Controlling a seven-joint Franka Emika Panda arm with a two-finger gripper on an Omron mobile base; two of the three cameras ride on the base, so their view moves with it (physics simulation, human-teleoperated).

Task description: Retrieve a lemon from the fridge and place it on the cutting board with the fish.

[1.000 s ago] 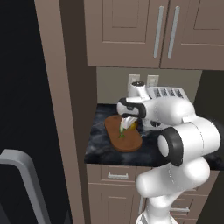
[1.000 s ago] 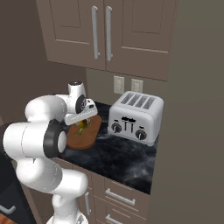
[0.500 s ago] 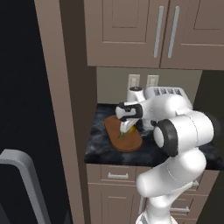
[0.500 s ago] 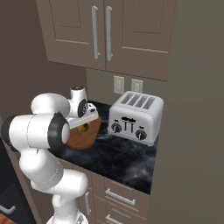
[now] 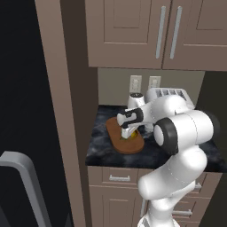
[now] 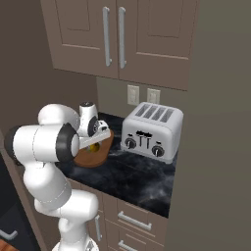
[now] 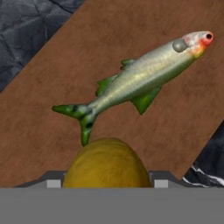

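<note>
My gripper point(image 7: 106, 183) is shut on the lemon point(image 7: 106, 168), a yellow oval at the bottom of the hand view. It hangs just above the reddish-brown cutting board point(image 7: 48, 96). The greenish-silver fish point(image 7: 140, 78) lies on the board, its tail close to the lemon. From the left base view the gripper point(image 5: 128, 132) points down over the board point(image 5: 119, 142), with the lemon point(image 5: 132, 133) a yellow spot under the hand. In the right base view the gripper point(image 6: 96, 143) sits over the board point(image 6: 95, 158). The dark fridge point(image 5: 22, 88) fills the left.
A silver toaster point(image 6: 149, 131) stands on the dark marbled counter point(image 6: 132, 179) right of the board. Wall cabinets point(image 6: 117, 34) hang above, with drawers point(image 5: 115, 178) under the counter. A brown panel point(image 5: 57, 111) separates the counter from the fridge, and a grey bar handle point(image 5: 20, 177) shows at lower left.
The arm's elbow has swung forward and the hand, still holding the lemon, has sunk a little closer to the cutting board. Board, fish and toaster have not moved.
</note>
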